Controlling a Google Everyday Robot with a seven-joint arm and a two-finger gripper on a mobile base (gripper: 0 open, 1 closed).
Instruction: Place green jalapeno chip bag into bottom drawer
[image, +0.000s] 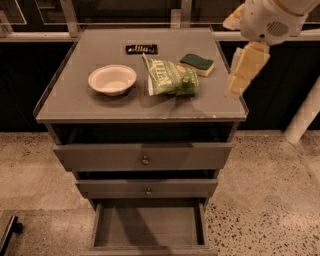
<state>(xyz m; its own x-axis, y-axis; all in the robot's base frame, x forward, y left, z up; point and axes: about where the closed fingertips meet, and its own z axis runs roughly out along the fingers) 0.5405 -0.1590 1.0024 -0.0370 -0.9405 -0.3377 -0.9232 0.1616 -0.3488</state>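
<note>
Grey cabinet top (75, 105) is occupied by a crinkled green jalapeno chip bag (170, 77); cream gripper (240, 75), grip indiscernible, is positioned rightward; open bottom drawer (150, 227) is cropped.

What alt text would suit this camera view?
A green chip bag lies on a grey cabinet top between a white bowl and a sponge, with the bottom drawer pulled open below. The robot's end effector hangs by the cabinet's right edge.

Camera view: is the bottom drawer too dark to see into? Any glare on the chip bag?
Camera view: dim, but the bottom drawer floor shows, partly shadowed; no glare on the chip bag; the claw hangs by the right edge of the cabinet.
</note>
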